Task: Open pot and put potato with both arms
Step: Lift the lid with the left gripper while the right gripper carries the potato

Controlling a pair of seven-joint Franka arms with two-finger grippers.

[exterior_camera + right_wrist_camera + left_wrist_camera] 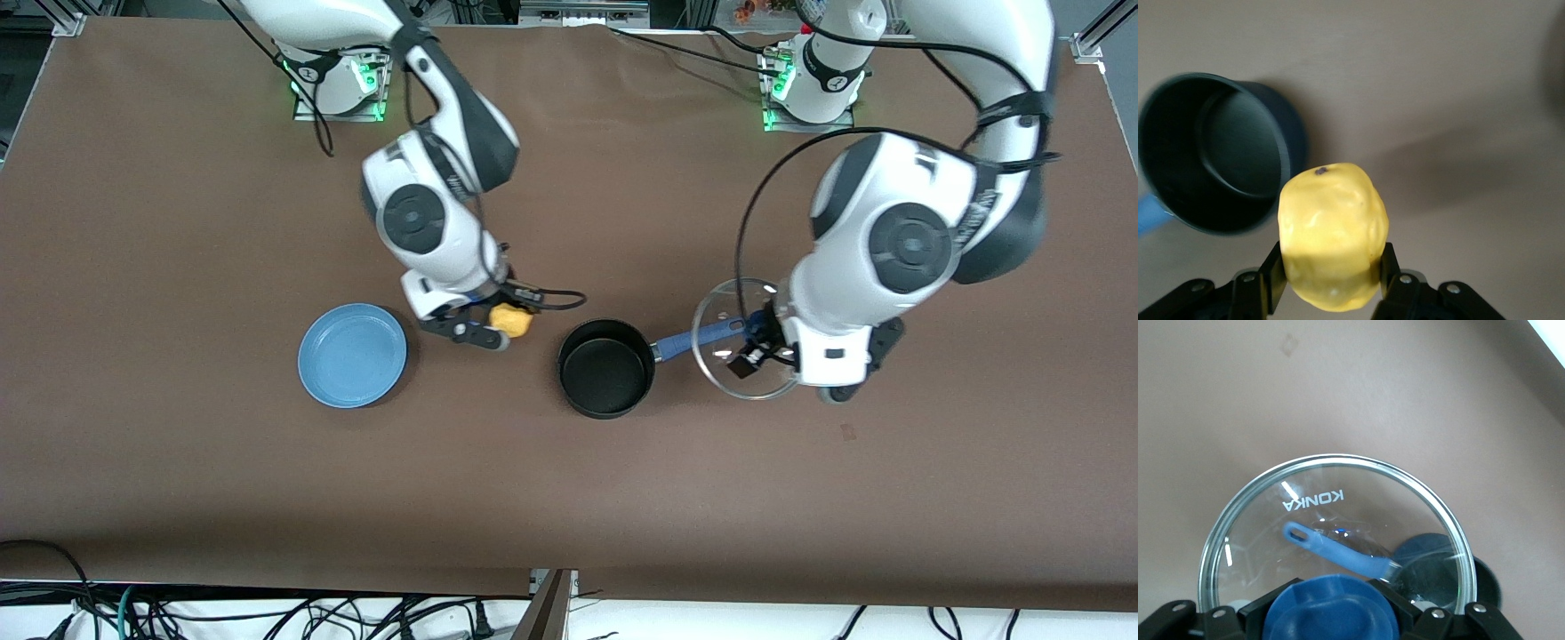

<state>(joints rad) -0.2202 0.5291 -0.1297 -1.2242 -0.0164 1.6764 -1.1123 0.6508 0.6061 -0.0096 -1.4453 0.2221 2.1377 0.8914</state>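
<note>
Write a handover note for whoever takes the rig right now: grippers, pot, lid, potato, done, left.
Left gripper: shut on the lid's blue knob, holding the glass lid up over the pot's blue handle.
Right gripper: shut on the potato, held above the table between the blue plate and the pot.
Pot: open and empty on the table, handle pointing toward the left arm's end.
Done: lid off, potato picked up.
Left: carry the potato over the pot and release it inside.
</note>
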